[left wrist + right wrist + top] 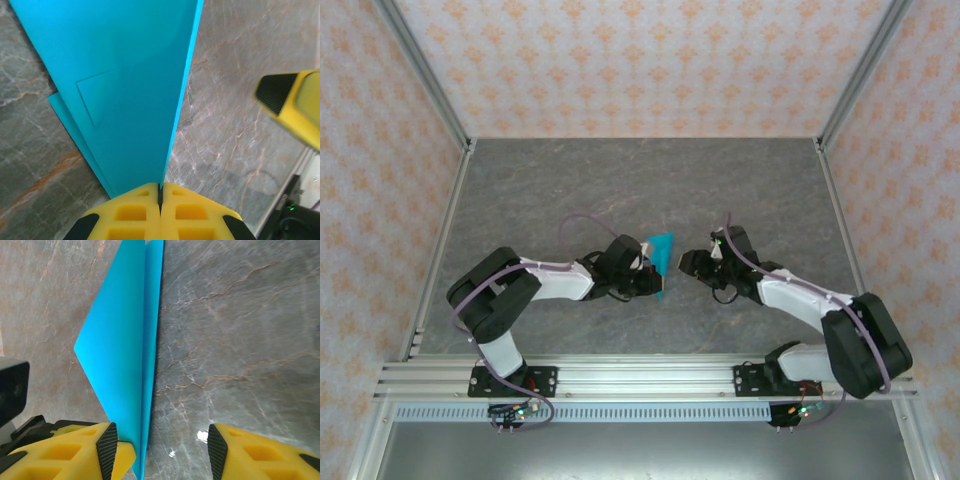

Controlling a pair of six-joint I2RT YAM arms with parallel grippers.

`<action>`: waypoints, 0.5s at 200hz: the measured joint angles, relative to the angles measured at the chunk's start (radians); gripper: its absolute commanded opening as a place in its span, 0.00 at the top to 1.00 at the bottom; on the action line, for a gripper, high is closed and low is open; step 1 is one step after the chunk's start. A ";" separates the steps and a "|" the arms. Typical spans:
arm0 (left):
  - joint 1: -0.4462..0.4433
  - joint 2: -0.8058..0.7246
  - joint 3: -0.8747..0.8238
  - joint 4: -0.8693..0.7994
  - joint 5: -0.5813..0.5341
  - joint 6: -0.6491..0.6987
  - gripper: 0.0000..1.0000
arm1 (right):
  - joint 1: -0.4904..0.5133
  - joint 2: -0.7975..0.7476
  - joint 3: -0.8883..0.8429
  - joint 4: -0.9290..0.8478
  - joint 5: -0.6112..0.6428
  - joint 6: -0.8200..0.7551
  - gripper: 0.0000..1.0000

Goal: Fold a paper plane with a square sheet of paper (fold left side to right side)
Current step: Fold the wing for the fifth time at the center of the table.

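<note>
Cyan-blue and sharply creased, the paper plane (663, 252) sits mid-table on the grey marbled table (570, 180), right between the two arms. And the left gripper (160, 191) has it! From the left wrist, those two yellow fingers (132, 215) are pressed flat together, no gap at all, with the plane's narrow end clamped in the seam between them. The blue sheet fans out wide from that pinch, one crisp folded edge running straight away from the fingers, and an under-layer peeks out along the left side. A faint crease line shows on the top panel.

Over to the right gripper (161, 436): about half open, holding nothing. From the right wrist, its two black-padded fingers stand well apart, bare stone showing between them. The plane's long pointed shape runs down toward the left-hand finger (85, 452) and passes just beside its pad; whether paper and pad actually touch, I cannot tell.

From above, both grippers face each other across the plane, the left one at its near, narrow end, the right one close by on the other side. In the left wrist view one yellow finger of the right gripper hangs off to the side, apart from the paper.
</note>
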 measured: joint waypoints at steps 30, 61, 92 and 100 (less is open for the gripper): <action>0.013 0.000 -0.042 0.114 0.040 -0.071 1.00 | 0.027 0.076 0.014 0.060 -0.006 0.018 0.52; 0.038 0.000 -0.071 0.184 0.072 -0.128 1.00 | 0.027 0.140 0.036 0.126 -0.023 0.023 0.53; 0.064 0.006 -0.089 0.220 0.094 -0.166 1.00 | 0.027 0.197 0.048 0.199 -0.051 0.035 0.53; 0.066 0.012 -0.090 0.222 0.097 -0.173 1.00 | 0.027 0.213 0.052 0.212 -0.059 0.039 0.53</action>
